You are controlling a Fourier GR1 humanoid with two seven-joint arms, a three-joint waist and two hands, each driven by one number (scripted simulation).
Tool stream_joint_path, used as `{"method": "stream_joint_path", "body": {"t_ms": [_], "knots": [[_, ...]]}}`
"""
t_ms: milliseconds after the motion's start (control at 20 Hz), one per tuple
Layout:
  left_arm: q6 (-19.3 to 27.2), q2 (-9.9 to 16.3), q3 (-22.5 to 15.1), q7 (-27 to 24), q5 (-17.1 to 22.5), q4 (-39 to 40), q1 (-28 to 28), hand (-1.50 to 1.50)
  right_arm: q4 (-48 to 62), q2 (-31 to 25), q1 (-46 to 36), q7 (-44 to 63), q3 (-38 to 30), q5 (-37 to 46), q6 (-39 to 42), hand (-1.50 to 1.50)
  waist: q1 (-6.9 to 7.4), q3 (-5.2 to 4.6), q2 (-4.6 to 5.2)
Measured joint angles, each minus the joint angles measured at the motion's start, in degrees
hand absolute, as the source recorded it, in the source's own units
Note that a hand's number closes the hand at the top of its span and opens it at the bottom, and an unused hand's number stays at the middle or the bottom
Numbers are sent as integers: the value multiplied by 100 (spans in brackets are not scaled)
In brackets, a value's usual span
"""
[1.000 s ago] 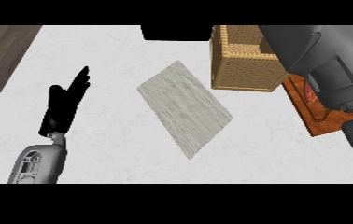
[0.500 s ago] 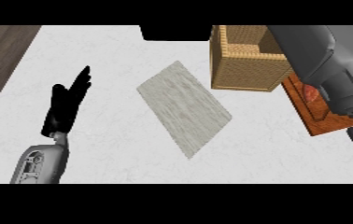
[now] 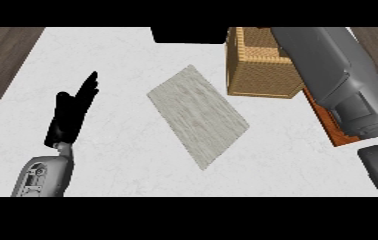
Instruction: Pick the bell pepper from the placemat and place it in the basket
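The white marbled worktop fills most of the head view, with a strip of dark wood floor showing along its 9 o'clock edge. Near the middle lies the placemat, a pale grey woven rectangle turned on the diagonal, one corner towards 12 o'clock and the opposite one towards 6 o'clock. Its surface is bare; no bell pepper shows on it or anywhere else in sight, so I cannot tell where the pepper is.

At about 1 o'clock from the placemat stands the basket, a tan wicker box, close to the mat's upper corner but not touching it. Its right side is covered by the right forearm, a thick grey limb slanting in from 4 o'clock towards 12 o'clock over the basket's rim. The right robot hand is hidden from where I stand, so whether it is open or closed on anything cannot be told. Under that arm, at 3 o'clock, an orange-brown board pokes out from the worktop's edge.

Over at 9 o'clock the left robot hand rests above the worktop, black fingers straight and together, pointing towards 1 o'clock, holding nothing. It sits well apart from the placemat.

A black block stands at 12 o'clock, just left of the basket.
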Motion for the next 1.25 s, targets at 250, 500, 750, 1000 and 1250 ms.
{"method": "stream_joint_path", "body": {"t_ms": [250,500,750,1000,1250], "knots": [[-51,44,68,32,62,2,-66,0,-206,-16,401,-439,-233,-73,-636,-150,6,0,6],[-41,39,78,71,51,30,-83,0,-512,-88,668,-673,-415,-42,-1547,-150,-23,0,-5],[-44,55,96,93,57,-82,41,0,-1001,-329,842,-379,-507,100,-2144,-150,-92,-3,-46],[60,16,97,150,0,-203,199,0,-1854,-609,1380,127,-645,111,-2272,-150,-221,-3,-97],[91,15,146,120,7,-231,362,0,-3178,-1099,2400,346,-853,-237,-1967,-150,-377,-3,-140]]}}
